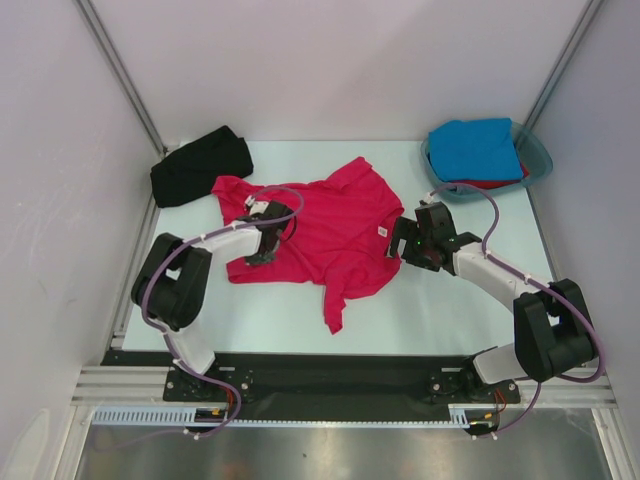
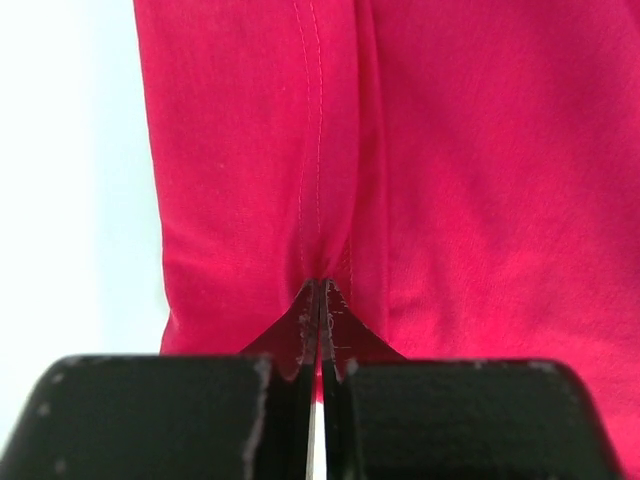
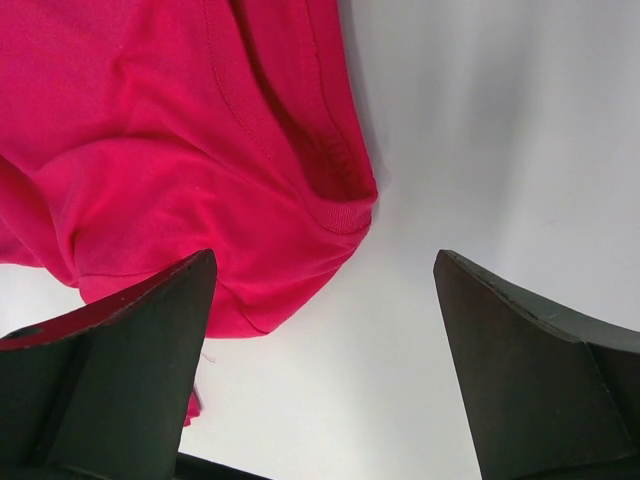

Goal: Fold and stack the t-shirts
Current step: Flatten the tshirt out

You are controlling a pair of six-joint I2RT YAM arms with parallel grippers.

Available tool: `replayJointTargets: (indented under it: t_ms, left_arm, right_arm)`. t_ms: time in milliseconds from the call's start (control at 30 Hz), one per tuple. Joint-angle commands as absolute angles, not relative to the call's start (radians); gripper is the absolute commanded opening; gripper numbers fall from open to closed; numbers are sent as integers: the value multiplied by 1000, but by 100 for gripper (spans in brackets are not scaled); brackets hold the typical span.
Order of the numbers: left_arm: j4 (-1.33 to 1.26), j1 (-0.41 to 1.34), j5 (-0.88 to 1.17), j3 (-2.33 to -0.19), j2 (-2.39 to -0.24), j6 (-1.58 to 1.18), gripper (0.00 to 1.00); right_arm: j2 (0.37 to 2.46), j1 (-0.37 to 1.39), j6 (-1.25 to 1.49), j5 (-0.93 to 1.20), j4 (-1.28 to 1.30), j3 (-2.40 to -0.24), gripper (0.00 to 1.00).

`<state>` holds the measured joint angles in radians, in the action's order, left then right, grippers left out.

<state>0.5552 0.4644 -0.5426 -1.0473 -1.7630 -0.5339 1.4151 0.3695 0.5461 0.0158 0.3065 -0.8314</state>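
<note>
Pink shirt: crimson-pink t-shirt [image 1: 320, 235] lies in the middle of the table [image 1: 430, 310], spread flat but w/ wrinkles; one strip of it hangs toward the near edge.
Neck label: small white label [image 1: 381, 232] on the shirt's right part.
Left gripper: left gripper [image 2: 320, 295] is at the near-left part of the pink shirt; jaws pressed together, pinching a fold of the pink cloth beside a stitched seam.
Right gripper: right gripper [image 3: 322, 258] is at the right edge of the pink shirt, near the label; jaws spread wide, nothing between them. One finger [image 3: 130, 340] is over the hem, the other over bare table.
Black shirt: black t-shirt [image 1: 200, 167] is folded at far left, just beside the pink sleeve.
Blue shirt: bright blue t-shirt [image 1: 477, 150] is folded, on top inside the teal tub [image 1: 541, 156], far right.
Red shirt: red t-shirt [image 1: 492, 185] is under the blue one; only an edge shows.
</note>
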Motion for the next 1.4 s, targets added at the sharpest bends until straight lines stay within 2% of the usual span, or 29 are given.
replayJointTargets:
  t_ms: [0, 433, 567, 633, 667, 733, 767, 800, 900, 1033, 1167, 1300, 1367]
  left_arm:
    - [561, 468, -552, -1045, -1677, -555, 0]
    - [779, 446, -745, -1068, -1362, -682, 0]
    - [709, 414, -683, -979, -1319, -654, 1]
    - [661, 414, -591, -965, -1338, -618, 8]
    - [606, 414, -548, -956, -1348, -582, 18]
    - [563, 414, -442, -954, -1399, -563, 25]
    - [522, 414, -416, -950, -1420, -552, 36]
    - [505, 414, -369, -948, -1452, -551, 42]
    - [454, 414, -313, -948, -1515, -541, 55]
    - [407, 414, -281, -943, -1565, -543, 59]
    - [379, 414, -273, -939, -1600, -548, 59]
    - [370, 414, -279, -933, -1623, -549, 57]
    - [370, 414, -284, -933, -1632, -552, 52]
  right_arm:
    - [1397, 374, 534, 6, 302, -844, 96]
    - [1422, 371, 520, 28, 295, -854, 95]
    - [1431, 371, 509, 29, 299, -861, 95]
    - [1439, 371, 508, 37, 291, -861, 95]
    - [1440, 371, 508, 40, 290, -861, 96]
    - [1447, 371, 511, 41, 290, -861, 95]
    - [1445, 373, 512, 41, 291, -861, 95]
    - [1439, 373, 514, 41, 291, -856, 95]
    - [1425, 371, 511, 29, 298, -851, 95]
    - [1424, 367, 505, 23, 301, -854, 96]
    - [1430, 367, 506, 25, 301, -853, 96]
    - [1434, 367, 508, 26, 299, -853, 96]
    - [1436, 365, 506, 26, 301, -854, 95]
